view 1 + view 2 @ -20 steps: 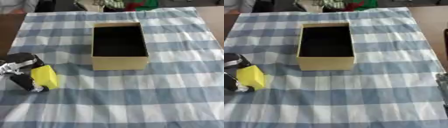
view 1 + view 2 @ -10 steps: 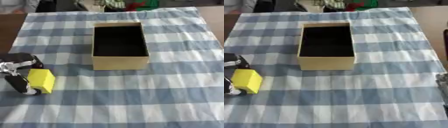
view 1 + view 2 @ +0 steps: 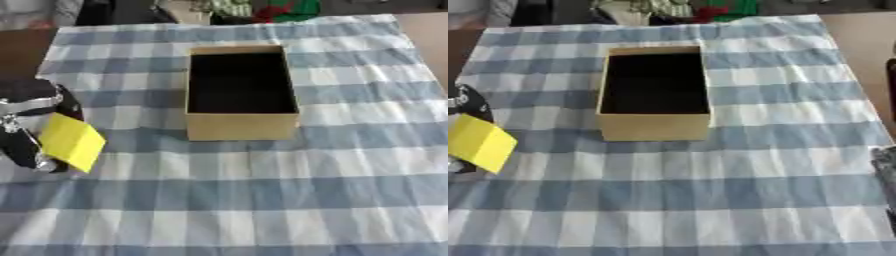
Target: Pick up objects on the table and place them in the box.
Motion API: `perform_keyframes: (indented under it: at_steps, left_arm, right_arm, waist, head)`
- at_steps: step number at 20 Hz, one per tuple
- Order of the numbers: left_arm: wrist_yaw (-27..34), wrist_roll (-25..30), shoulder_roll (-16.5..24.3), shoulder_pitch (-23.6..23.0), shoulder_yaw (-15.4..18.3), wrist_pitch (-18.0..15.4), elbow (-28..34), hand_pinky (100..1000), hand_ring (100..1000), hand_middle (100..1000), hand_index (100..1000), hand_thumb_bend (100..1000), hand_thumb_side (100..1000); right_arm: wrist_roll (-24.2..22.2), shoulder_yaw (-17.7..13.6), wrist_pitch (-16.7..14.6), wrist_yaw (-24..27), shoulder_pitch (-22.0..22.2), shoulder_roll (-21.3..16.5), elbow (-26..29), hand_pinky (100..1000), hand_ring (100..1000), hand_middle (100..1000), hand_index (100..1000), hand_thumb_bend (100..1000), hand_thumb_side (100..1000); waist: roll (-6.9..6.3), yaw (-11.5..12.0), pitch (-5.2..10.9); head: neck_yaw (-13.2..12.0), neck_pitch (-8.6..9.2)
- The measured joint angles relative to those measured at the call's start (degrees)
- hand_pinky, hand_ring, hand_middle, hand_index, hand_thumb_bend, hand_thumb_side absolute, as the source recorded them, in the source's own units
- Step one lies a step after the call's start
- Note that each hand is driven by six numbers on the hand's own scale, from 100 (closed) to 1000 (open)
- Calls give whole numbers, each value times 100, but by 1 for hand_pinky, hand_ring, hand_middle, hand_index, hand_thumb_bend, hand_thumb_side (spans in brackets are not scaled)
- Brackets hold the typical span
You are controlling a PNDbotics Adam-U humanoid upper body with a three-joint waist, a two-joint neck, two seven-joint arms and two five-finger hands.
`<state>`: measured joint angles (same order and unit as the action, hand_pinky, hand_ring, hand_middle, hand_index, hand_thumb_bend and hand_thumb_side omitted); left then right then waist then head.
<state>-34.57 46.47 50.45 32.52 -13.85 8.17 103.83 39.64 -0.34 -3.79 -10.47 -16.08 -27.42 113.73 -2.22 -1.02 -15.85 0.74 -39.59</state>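
My left hand (image 3: 28, 131) is at the left edge of the table, fingers curled round a yellow block (image 3: 72, 142), which it holds tilted a little above the cloth. The open tan cardboard box (image 3: 241, 129) stands in the middle of the table to the right of the hand; its dark inside shows nothing in it. A sliver of my right hand (image 3: 886, 165) shows at the right edge in the right eye view, low and away from the box.
A blue and white checked cloth (image 3: 262, 200) covers the table. Green, red and white clutter (image 3: 262, 9) lies beyond the far edge. Bare brown table (image 3: 864, 35) shows at the far right.
My left hand has lifted the yellow block off the cloth and tilted it. The box has not moved.
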Motion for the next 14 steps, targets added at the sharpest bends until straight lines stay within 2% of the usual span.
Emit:
perform_keyframes:
  at_steps: [3, 7, 11, 14]
  left_arm:
    - [27, -56, -7, 262, 47, 47, 46, 770, 680, 550, 658, 240, 100]
    - [27, -109, -187, 940, 68, 58, -41, 772, 681, 548, 658, 178, 100]
    - [-11, -205, -635, 1697, 47, 17, -448, 778, 677, 545, 658, 100, 103]
    - [-28, -321, -1054, 2189, -3, -28, -930, 787, 676, 542, 661, 100, 100]
  right_arm:
    - [1, 0, -2, 0, -2, -6, 0, 832, 776, 734, 819, 100, 639]
    - [0, 0, -12, 0, -29, -14, 0, 831, 776, 735, 818, 100, 638]
    - [-10, 1, -48, 4, -119, -23, 0, 831, 776, 735, 818, 100, 639]
    - [-27, 2, -69, 12, -162, -42, 0, 831, 776, 734, 818, 100, 638]
  waist:
    - [-17, -5, 1]
    - [-28, -27, 7]
    - [-41, -64, 11]
    - [-54, -110, 9]
  head:
    - [13, 0]
    - [9, -1]
    - [-15, -1]
    - [-18, 0]
